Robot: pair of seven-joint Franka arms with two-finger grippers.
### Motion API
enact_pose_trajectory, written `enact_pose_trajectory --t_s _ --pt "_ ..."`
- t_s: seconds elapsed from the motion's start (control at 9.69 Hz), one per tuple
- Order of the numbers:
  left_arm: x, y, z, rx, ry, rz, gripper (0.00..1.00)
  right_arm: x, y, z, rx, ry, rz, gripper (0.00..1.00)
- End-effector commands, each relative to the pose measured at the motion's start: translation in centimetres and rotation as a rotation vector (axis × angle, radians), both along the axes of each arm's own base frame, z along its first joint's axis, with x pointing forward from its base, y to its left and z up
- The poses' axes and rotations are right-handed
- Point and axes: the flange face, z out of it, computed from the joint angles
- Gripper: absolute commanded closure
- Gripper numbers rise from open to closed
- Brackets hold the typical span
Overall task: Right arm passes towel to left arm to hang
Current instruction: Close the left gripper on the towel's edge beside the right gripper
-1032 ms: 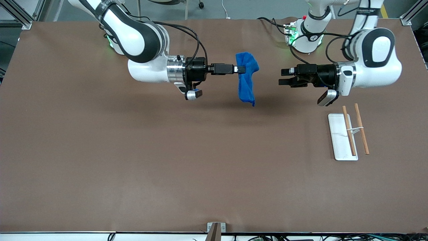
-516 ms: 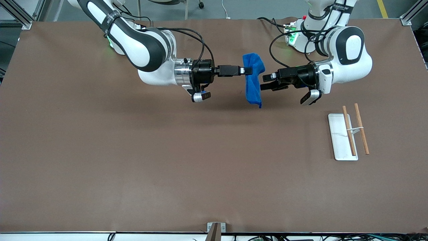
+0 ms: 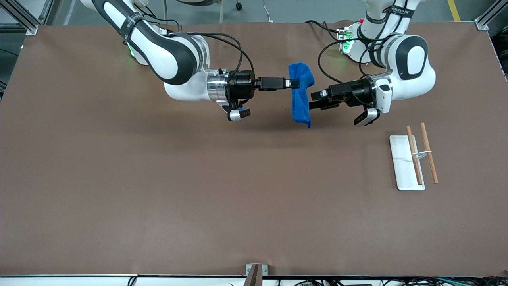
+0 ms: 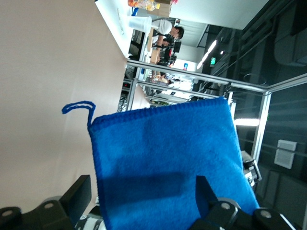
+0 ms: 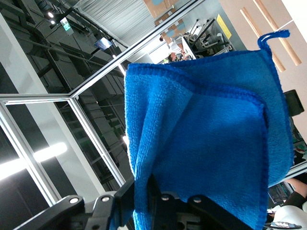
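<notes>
My right gripper (image 3: 295, 83) is shut on the upper part of the blue towel (image 3: 300, 104) and holds it in the air over the table's middle; the cloth hangs folded below the fingers. In the right wrist view the towel (image 5: 211, 139) is pinched between my right gripper's fingers (image 5: 152, 194). My left gripper (image 3: 313, 101) is open, level with the hanging cloth, with its fingertips at the cloth's edge. In the left wrist view the towel (image 4: 163, 153) fills the space between the two spread fingers of my left gripper (image 4: 144, 201).
A white base plate (image 3: 401, 159) with two wooden rods (image 3: 429, 153) on a thin stand sits toward the left arm's end of the table, nearer the front camera than the grippers. A metal bracket (image 3: 256, 270) sits at the table's front edge.
The right gripper carried the towel only slightly toward the left arm's end, then held still. The left gripper closed the gap and now has its open fingers at the towel.
</notes>
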Motion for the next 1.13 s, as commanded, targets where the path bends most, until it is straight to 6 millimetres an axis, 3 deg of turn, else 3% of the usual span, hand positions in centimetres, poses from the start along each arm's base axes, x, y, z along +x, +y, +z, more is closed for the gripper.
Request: enact_pose_trajectory --t_s 0.0,0.41,0.52,0.62,0.72,0.83,1.03 --pt "-0.4 -0.4 -2.3 -0.003 0.027 0.030 0.05 -0.1 0.3 0.3 0.021 -0.004 -0.016 1.00" --pt "-0.8 -1.7 -3.2 -0.022 0.059 0.023 0.05 -0.3 0.5 0.3 0.021 -0.006 -0.013 1.00" --pt "-0.7 -1.6 -3.0 -0.022 0.055 0.024 0.22 -0.3 0.5 0.3 0.021 -0.006 -0.013 1.00" --pt "-0.6 -1.6 -2.9 -0.024 0.054 0.024 0.61 -0.3 0.5 0.3 0.021 -0.006 -0.013 1.00" --pt "-0.6 -1.6 -2.8 -0.024 0.050 0.026 0.91 -0.3 0.5 0.3 0.021 -0.006 -0.013 1.00" --pt "-0.4 -1.4 -2.6 -0.023 0.044 0.032 1.00 -0.3 0.5 0.3 0.021 -0.006 -0.013 1.00" --pt "-0.2 -1.2 -2.2 -0.021 0.033 0.037 1.00 -0.3 0.5 0.3 0.021 -0.006 -0.013 1.00"
